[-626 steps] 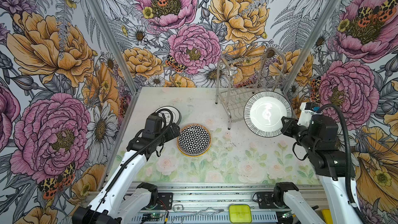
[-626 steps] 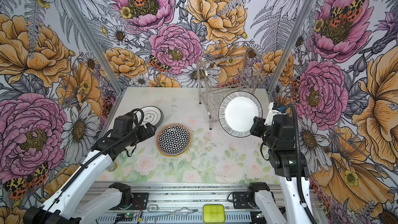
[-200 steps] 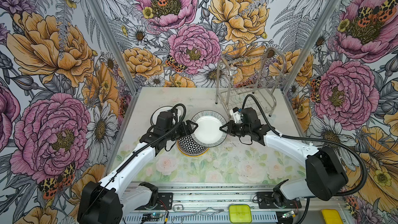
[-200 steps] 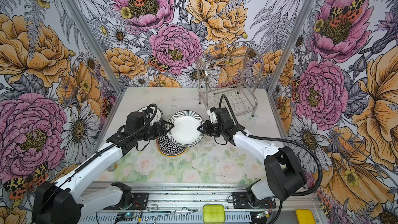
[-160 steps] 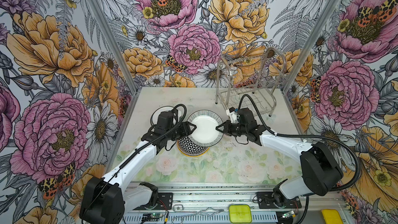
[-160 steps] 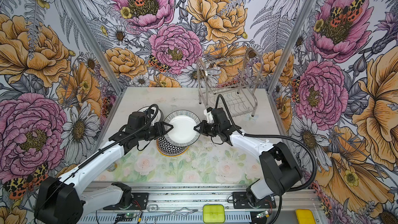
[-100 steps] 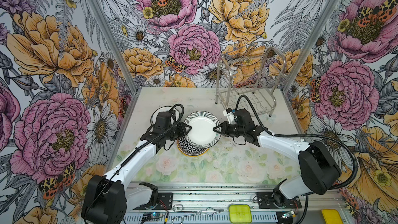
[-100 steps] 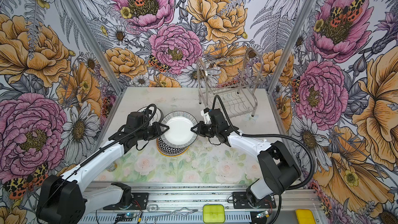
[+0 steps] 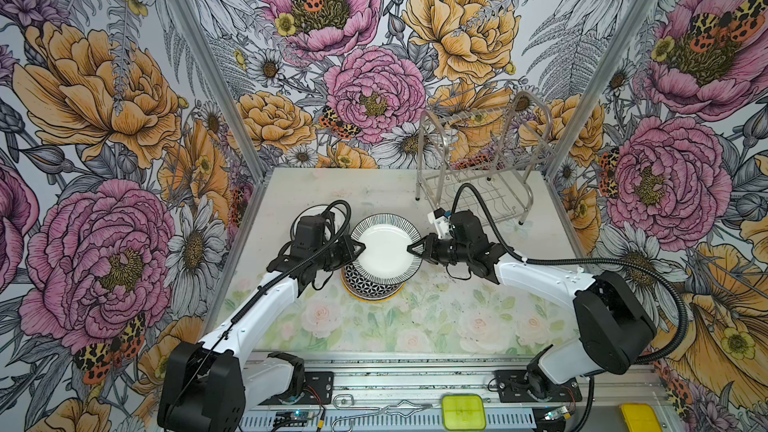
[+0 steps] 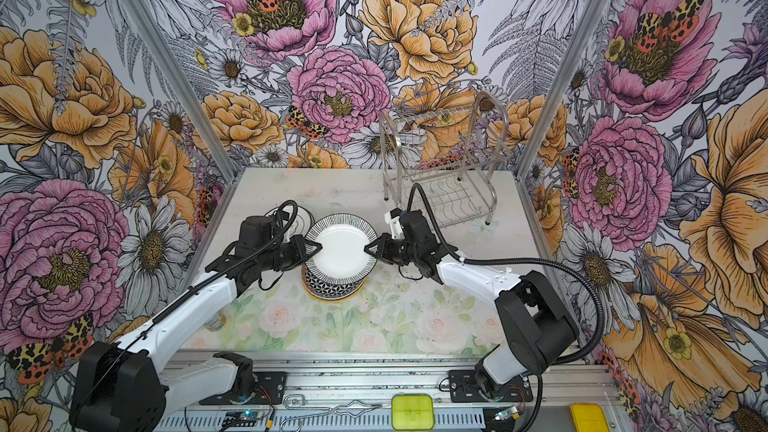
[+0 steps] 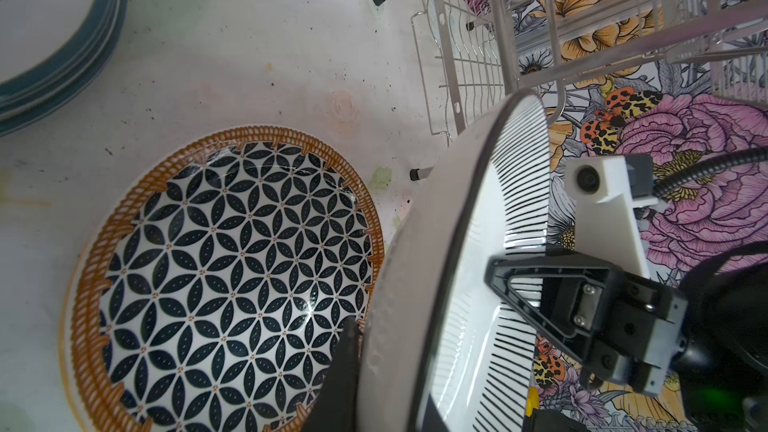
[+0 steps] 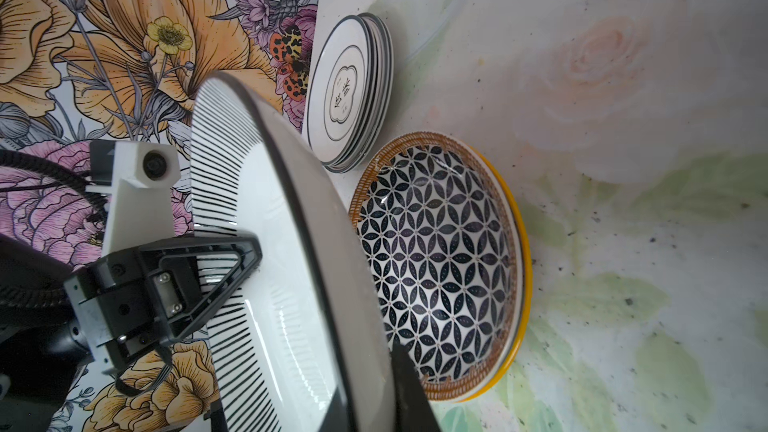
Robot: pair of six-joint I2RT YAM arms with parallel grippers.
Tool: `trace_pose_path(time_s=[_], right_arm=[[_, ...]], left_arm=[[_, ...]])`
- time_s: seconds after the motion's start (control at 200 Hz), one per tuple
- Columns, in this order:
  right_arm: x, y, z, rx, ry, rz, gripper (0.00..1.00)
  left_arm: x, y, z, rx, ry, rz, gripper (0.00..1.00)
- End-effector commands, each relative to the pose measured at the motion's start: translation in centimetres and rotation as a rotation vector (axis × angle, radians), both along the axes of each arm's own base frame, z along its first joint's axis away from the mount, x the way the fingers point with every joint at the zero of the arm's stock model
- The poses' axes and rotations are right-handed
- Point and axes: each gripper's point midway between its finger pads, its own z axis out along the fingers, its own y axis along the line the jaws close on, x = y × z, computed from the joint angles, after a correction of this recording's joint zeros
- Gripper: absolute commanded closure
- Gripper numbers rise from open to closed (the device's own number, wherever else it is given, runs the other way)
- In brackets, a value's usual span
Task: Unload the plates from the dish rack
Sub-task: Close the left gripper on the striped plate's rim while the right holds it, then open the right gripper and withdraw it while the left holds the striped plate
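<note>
**Item 1.** Round white ceramic plate with a black striped rim (image 9: 384, 249) (image 10: 340, 249). It sits near the middle of the worktop in both top views, face up. A tool holds it on each side, and it is raised clear of the plates beneath.

**Item 2.** Left tool (image 9: 360, 248) (image 10: 318, 248). It is at the 9 o'clock rim of the striped plate, with its jaws narrow and clamped on that rim. One finger (image 12: 253, 253) lies on the striped face and the other is under the plate.

**Item 3.** Right tool (image 9: 411, 249) (image 10: 368, 250). It is at the 3 o'clock rim, with its jaws astride the edge and one finger (image 11: 496, 274) over the face. Whether they pinch the plate cannot be told.

**Item 4.** Deep round lattice plate, black on white, with a woven brown border (image 9: 365, 288) (image 11: 228, 276). It lies on the worktop under the striped plate and shows at that plate's 6 o'clock. It is nested in a yellow-rimmed plate (image 12: 523, 251).

**Item 5.** Stack of small plates, white with dark rims, the top one bearing a dark emblem (image 12: 345, 89) (image 11: 54, 35). It stands at 10 o'clock from the striped plate, just beside the lattice plate.

**Item 6.** Shiny steel wire dish rack (image 9: 505, 195) (image 10: 453, 197). It is at the worktop's 1 o'clock, by the back wall and well apart from the striped plate.

**Item 7.** Pale worktop with a floral print (image 9: 332, 184).
</note>
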Motion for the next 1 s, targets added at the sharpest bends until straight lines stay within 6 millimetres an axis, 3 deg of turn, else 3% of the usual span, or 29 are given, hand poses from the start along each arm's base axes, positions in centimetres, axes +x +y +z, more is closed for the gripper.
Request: trace_pose_path(time_s=[0.0,0.105,0.315,0.475,0.67,0.866,0.996], right_arm=[[1.5,2.2,8.1,0.168,-0.224,0.052,0.68],[1.5,2.3,8.7,0.162,-0.235,0.070,0.55],[0.9,1.5,8.3,0.091,-0.220,0.103,0.45],[0.1,-0.5,7.3,0.047,-0.195,0.112,0.01],[-1.2,-3.7,5.4,0.000,-0.151,0.074,0.01],[-2.3,-7.7,4.8,-0.052,-0.162,-0.020,0.01],[-2.7,-10.6,3.2,-0.122,-0.150,-0.089,0.01]], left_arm=[[-0.8,1.2,0.8,0.001,0.003,0.008,1.00],[-0.9,2.4,1.9,0.001,-0.008,0.033,1.00],[-0.8,4.7,4.3,0.019,-0.026,0.081,1.00],[-1.0,6.8,5.9,0.048,-0.021,0.141,1.00],[-1.3,8.8,6.8,0.097,0.003,0.211,1.00],[-1.9,9.5,6.3,0.131,0.035,0.250,1.00],[-2.3,10.0,6.3,0.162,0.045,0.270,1.00]])
